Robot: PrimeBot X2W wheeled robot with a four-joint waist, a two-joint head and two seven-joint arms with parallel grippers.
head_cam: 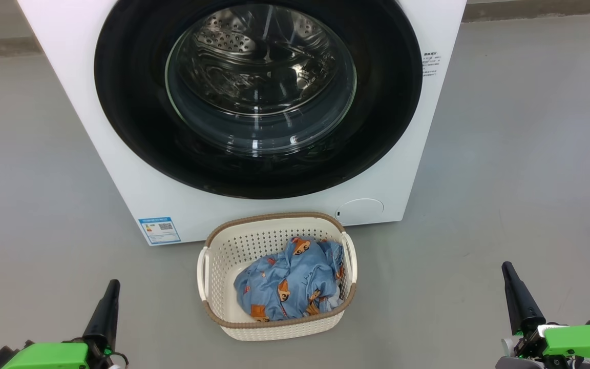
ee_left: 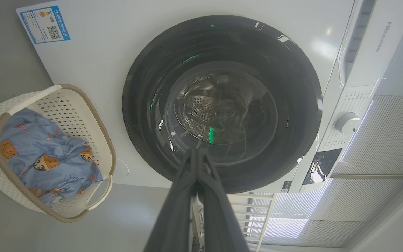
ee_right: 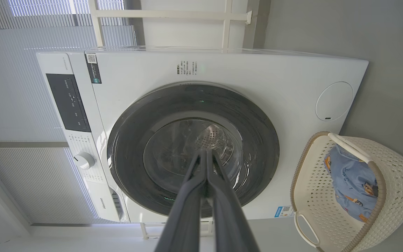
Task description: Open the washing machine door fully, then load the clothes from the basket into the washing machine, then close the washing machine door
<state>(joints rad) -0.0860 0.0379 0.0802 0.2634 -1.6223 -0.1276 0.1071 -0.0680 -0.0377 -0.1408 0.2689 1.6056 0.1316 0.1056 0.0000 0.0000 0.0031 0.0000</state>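
- Head view: big white boxy front-loading washing machine (head_cam: 85, 128), on the grey floor (head_cam: 520, 179), well ahead of both my grippers.
- Head view: large round glossy black washing machine door (head_cam: 131, 113) with a bulging clear glass window, lying flush against the machine front. The perforated steel drum (head_cam: 233, 36) shows through the glass.
- Head view: small cream-white perforated plastic basket (head_cam: 223, 256) with a brown woven-look rim, on the floor just in front of the machine, between my two grippers and slightly ahead of their tips.
- Head view: soft light blue clothes (head_cam: 290, 282) printed with orange-brown cartoon animals, bundled inside the basket.
- Head view: left gripper (head_cam: 113, 287), long dark fingers pressed together and holding nothing, well apart from the basket.
- Head view: right gripper (head_cam: 509, 274), likewise closed and empty, farther from the basket on its other side.
- Head view: blue label sticker (head_cam: 160, 230) and round white flap (head_cam: 360, 210), low on the machine front, beyond the basket.
- Left wrist view: my fingers meet at one point, empty. The door lies beyond the tips, untouched. The basket with the clothes sits left of my fingers, and a round white dial (ee_left: 347, 122) is to their right.
- Right wrist view: my fingers are closed together, empty. The door lies beyond the tips, apart from them. The basket with the clothes sits right of my fingers, and the dial is to their left.
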